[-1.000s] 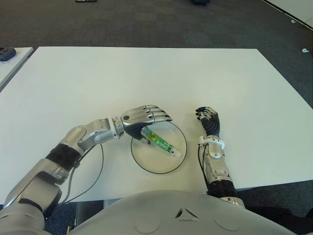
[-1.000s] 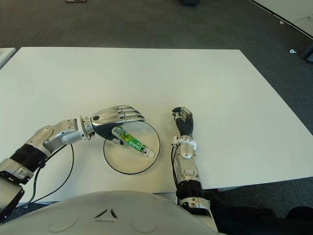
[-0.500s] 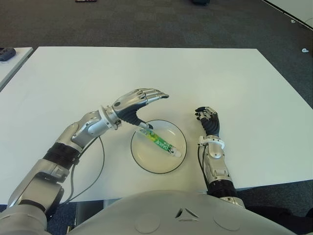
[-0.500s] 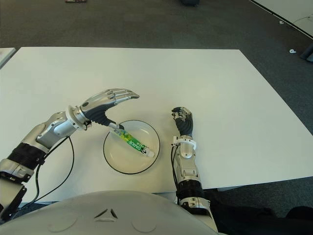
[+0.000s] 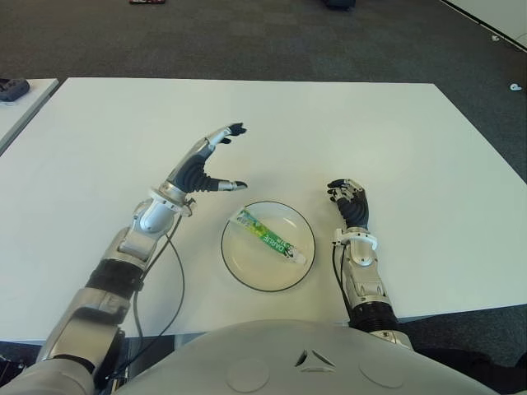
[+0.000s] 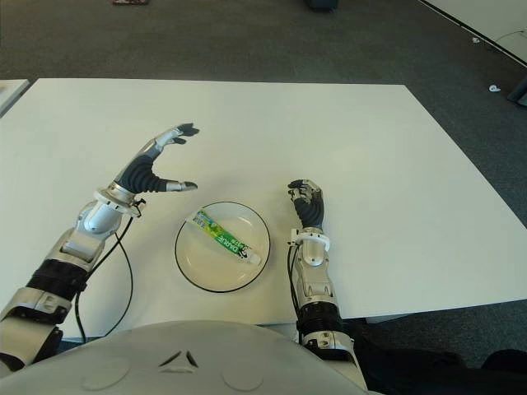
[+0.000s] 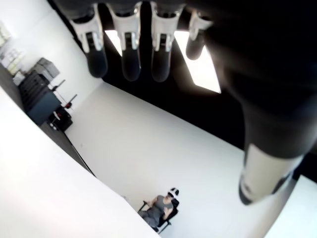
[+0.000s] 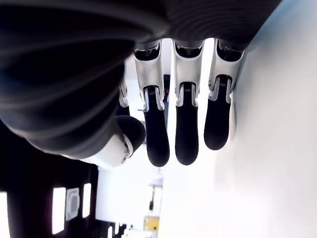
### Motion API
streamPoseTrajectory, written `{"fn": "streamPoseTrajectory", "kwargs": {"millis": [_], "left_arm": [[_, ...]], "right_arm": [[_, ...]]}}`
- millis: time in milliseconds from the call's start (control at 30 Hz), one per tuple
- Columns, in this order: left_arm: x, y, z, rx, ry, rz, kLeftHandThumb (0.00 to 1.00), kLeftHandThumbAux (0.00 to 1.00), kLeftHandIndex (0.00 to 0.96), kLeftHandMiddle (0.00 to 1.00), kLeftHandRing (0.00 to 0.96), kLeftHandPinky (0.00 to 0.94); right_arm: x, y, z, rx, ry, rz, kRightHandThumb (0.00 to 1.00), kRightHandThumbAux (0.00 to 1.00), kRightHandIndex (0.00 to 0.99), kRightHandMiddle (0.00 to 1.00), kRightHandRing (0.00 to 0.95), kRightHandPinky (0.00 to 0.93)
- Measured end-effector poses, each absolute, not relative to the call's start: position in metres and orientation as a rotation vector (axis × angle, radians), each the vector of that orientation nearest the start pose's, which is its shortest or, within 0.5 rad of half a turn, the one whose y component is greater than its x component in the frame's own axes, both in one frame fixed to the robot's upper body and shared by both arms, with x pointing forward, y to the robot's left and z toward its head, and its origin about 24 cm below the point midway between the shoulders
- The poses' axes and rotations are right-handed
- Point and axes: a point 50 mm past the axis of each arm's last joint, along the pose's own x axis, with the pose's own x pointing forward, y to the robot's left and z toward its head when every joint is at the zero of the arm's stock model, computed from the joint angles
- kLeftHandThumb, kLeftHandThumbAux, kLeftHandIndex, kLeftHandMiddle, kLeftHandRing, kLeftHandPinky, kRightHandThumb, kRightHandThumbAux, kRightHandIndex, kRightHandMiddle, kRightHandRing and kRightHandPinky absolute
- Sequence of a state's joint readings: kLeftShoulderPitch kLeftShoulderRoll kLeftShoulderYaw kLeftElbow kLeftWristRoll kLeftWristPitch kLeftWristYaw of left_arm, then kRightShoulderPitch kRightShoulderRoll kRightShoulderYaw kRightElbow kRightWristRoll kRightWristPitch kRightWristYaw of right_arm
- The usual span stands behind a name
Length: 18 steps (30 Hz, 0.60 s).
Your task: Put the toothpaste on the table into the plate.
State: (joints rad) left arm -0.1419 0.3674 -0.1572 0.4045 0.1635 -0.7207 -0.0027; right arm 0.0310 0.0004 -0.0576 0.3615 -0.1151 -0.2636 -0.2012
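In the left eye view, the toothpaste (image 5: 270, 240) lay inside the plate (image 5: 241, 275). It was a small green and white tube with a white cap. It lay slanted, with the cap end toward the plate's near right rim. The plate was round and pale with a dark rim, and it sat on the white table (image 5: 329, 123). The left hand (image 5: 205, 167) was up in the air, left of the plate and a bit farther away. Its fingers were spread wide and held nothing. The right hand (image 5: 352, 204) was just right of the plate, with its fingers bent in and nothing in them.

In the right eye view, the tube showed white letters on its side.

In the left wrist view, the left hand's fingers (image 7: 128, 54) stuck out straight and apart. A person (image 7: 159, 210) sat far off.

In the right wrist view, the right hand's fingers (image 8: 185, 124) hung close together beside the table and gripped nothing.
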Motion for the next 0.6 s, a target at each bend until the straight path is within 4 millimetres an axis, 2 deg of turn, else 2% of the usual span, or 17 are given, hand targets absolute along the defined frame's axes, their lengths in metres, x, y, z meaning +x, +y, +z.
{"fn": "streamPoseTrajectory", "kwargs": {"millis": [100, 167, 200, 300, 400, 600], "left_arm": [[0.261, 0.177, 0.045, 0.403, -0.414, -0.202, 0.017, 0.76, 0.156, 0.213, 0.2, 0.211], [0.26, 0.18, 0.043, 0.36, -0.422, -0.144, 0.037, 0.78, 0.22, 0.244, 0.227, 0.247], [0.259, 0.181, 0.042, 0.347, -0.429, -0.125, 0.27, 0.759, 0.293, 0.289, 0.271, 0.288], [0.257, 0.186, 0.039, 0.32, -0.444, -0.062, 0.556, 0.732, 0.382, 0.373, 0.354, 0.377], [0.255, 0.192, 0.036, 0.317, -0.444, -0.005, 0.654, 0.722, 0.414, 0.432, 0.417, 0.449], [0.252, 0.198, 0.026, 0.348, -0.415, 0.079, 0.703, 0.718, 0.429, 0.517, 0.529, 0.544]], "right_arm": [[0.231, -0.172, -0.022, -0.121, 0.119, -0.231, 0.705, 0.732, 0.426, 0.464, 0.453, 0.466], [0.232, -0.172, -0.022, -0.121, 0.118, -0.233, 0.705, 0.732, 0.426, 0.462, 0.45, 0.458], [0.232, -0.171, -0.022, -0.121, 0.118, -0.233, 0.705, 0.732, 0.425, 0.46, 0.448, 0.456], [0.232, -0.172, -0.022, -0.12, 0.117, -0.236, 0.705, 0.732, 0.425, 0.458, 0.448, 0.462], [0.232, -0.171, -0.022, -0.119, 0.118, -0.238, 0.706, 0.732, 0.426, 0.458, 0.45, 0.466], [0.232, -0.171, -0.022, -0.116, 0.121, -0.238, 0.706, 0.731, 0.427, 0.464, 0.455, 0.474]]}}
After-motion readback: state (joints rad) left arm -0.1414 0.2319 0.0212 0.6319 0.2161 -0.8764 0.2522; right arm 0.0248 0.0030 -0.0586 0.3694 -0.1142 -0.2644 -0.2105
